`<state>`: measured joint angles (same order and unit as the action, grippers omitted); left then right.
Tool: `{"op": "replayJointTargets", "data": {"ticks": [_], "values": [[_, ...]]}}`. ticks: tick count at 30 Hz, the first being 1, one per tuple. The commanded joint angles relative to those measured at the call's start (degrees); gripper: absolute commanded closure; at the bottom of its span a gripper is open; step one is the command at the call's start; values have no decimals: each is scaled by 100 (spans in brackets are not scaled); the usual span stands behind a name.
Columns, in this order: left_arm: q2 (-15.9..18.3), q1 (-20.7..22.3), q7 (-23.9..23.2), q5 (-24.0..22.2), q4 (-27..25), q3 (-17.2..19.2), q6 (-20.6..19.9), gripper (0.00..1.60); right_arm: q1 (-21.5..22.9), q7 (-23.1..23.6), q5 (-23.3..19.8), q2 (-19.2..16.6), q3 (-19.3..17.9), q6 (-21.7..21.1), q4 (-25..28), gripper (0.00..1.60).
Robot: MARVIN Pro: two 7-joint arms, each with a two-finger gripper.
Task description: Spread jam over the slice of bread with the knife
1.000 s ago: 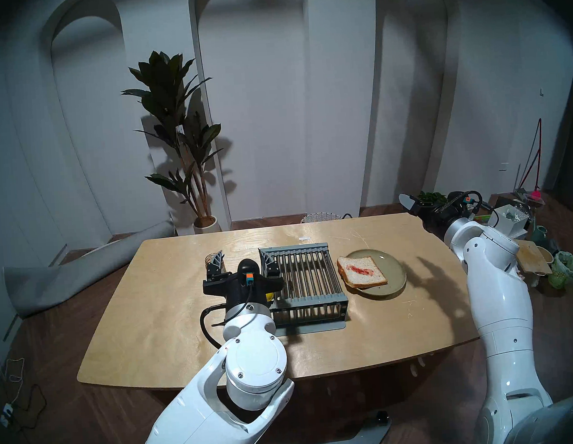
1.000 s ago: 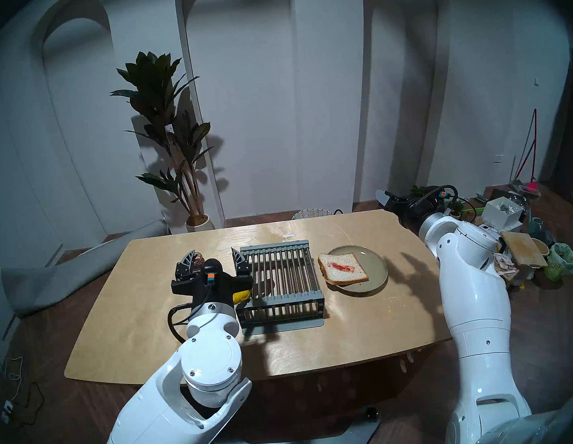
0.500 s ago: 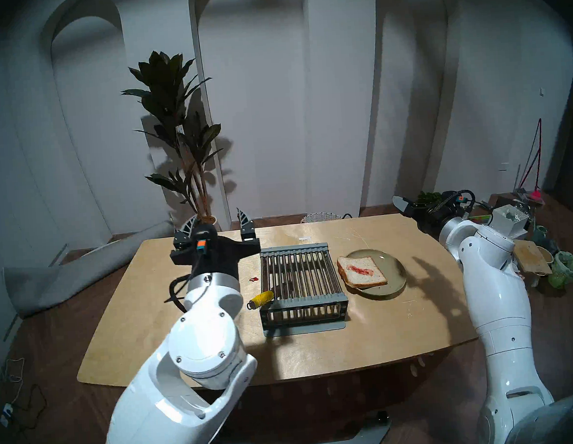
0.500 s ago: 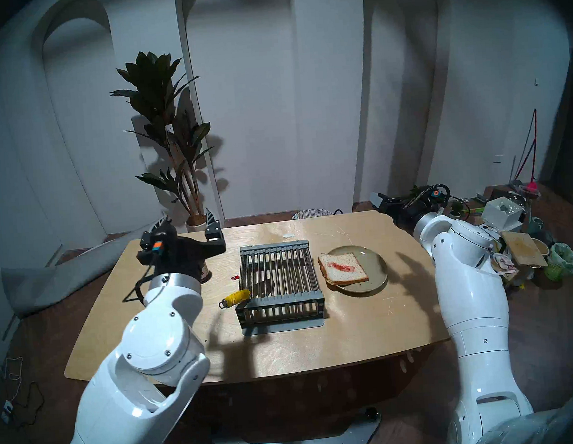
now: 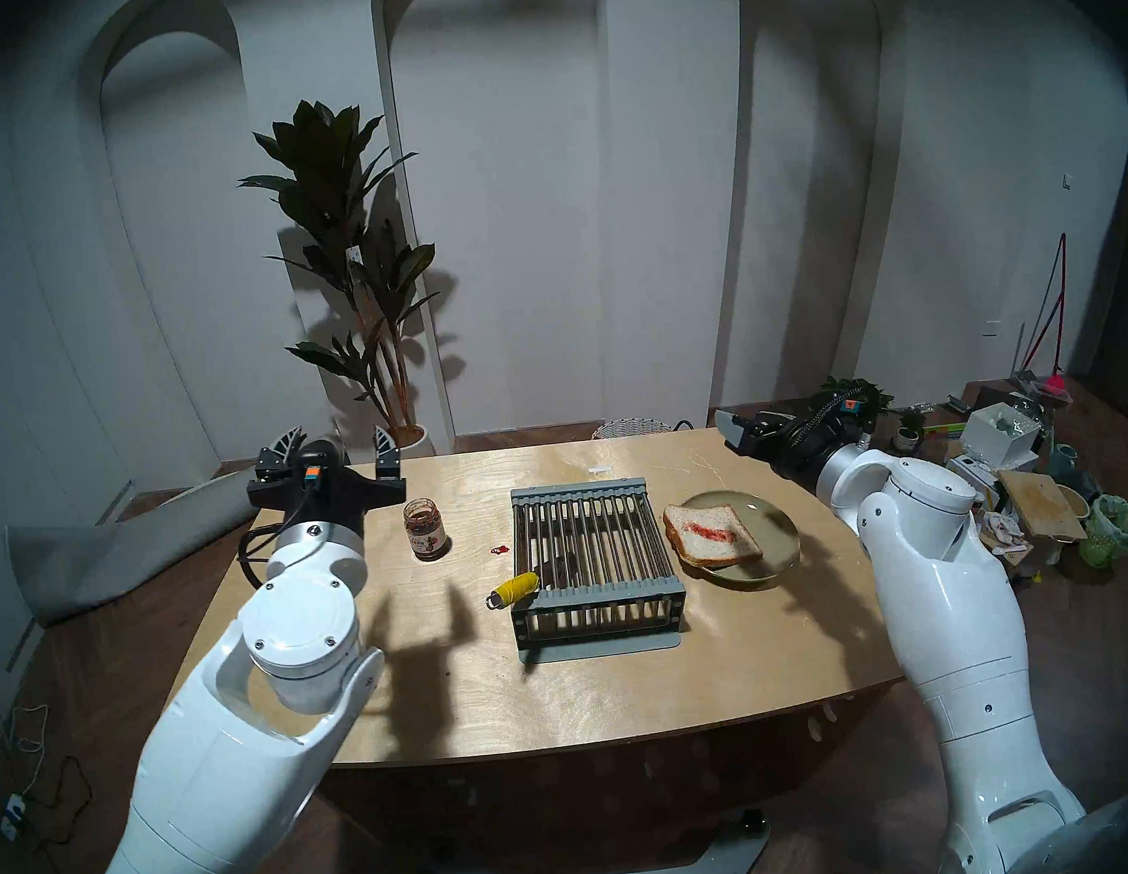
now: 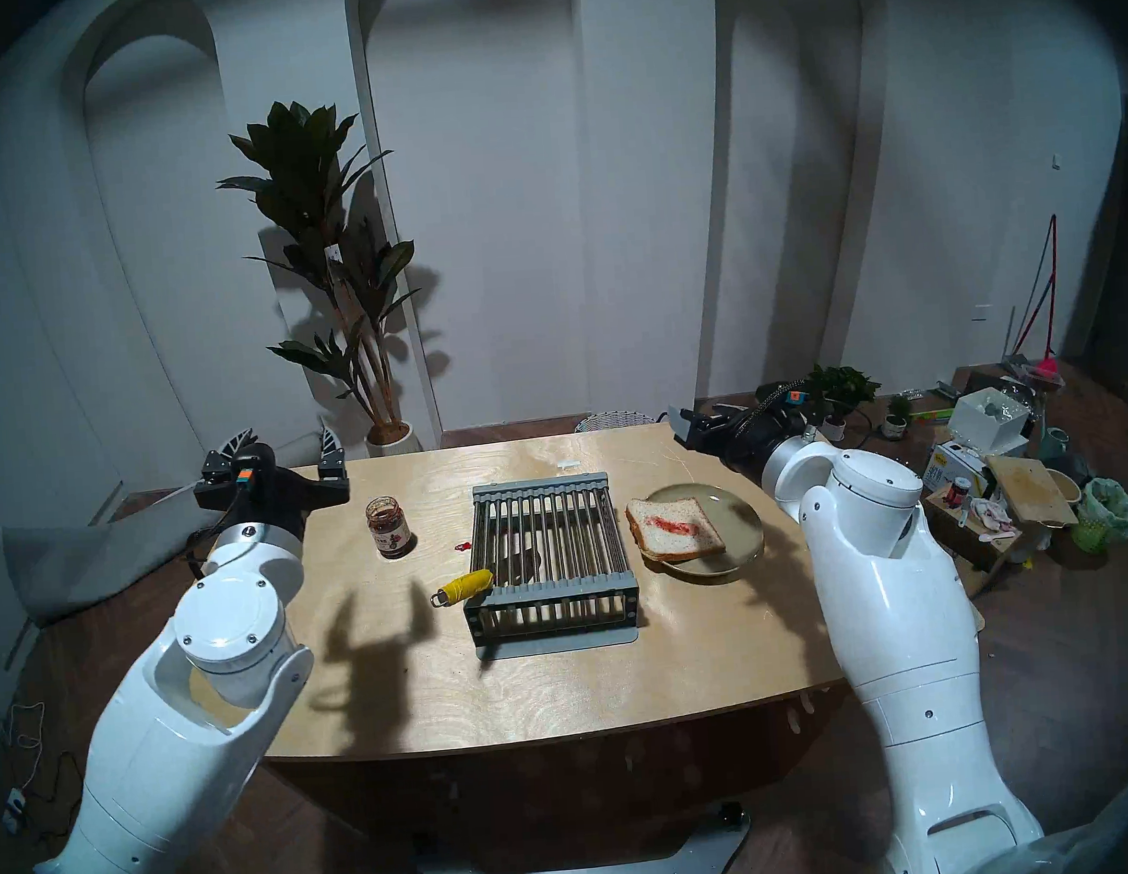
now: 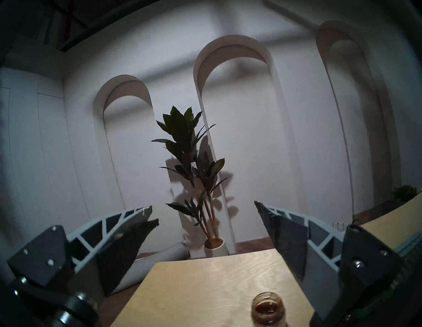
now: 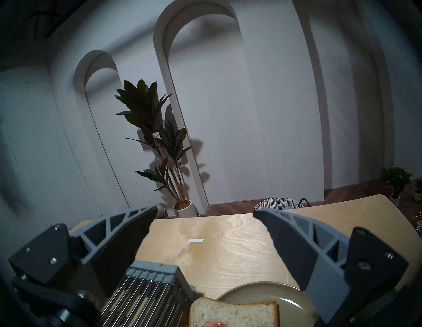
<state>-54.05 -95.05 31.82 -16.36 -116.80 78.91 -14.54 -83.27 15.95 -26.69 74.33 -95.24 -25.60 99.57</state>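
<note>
The slice of bread (image 5: 722, 548) lies on an olive-green plate (image 5: 777, 524) and bears a red streak of jam (image 5: 711, 530). It also shows in the right wrist view (image 8: 233, 312). The knife (image 5: 517, 588) rests with its yellow handle at the front left corner of the grey rack (image 5: 592, 597); its blade is hard to make out. The open jam jar (image 5: 426, 529) stands left of the rack. My left gripper (image 5: 337, 442) is open and empty above the table's far left corner. My right gripper (image 5: 730, 425) is open and empty above the far right edge.
A small red blob of jam (image 5: 499, 550) lies on the table between jar and rack. A potted plant (image 5: 350, 275) and a wicker basket (image 5: 630, 427) stand behind the table (image 5: 566, 693). Clutter (image 5: 1045, 499) lies on the floor at the right.
My left arm has risen from the knife handle and drawn back to the far left, uncovering the jar and the knife. My right gripper has swung a little leftward over the table's edge.
</note>
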Motion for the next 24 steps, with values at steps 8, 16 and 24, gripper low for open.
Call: {"op": "replayJointTargets", "data": {"ticks": [8,16,24], "values": [[842,-142,-1495,-561,702,568,1000,0,-736,-337,205,633,-246,1322,107,0],[916,-223,-2395,-941,1186,770,1717,0,-654,-398,303,904,-261,2007,-180,0],[556,-34,-2902,-1940,1607,992,2171,0,-507,-355,308,961,-193,2605,-543,0]]}}
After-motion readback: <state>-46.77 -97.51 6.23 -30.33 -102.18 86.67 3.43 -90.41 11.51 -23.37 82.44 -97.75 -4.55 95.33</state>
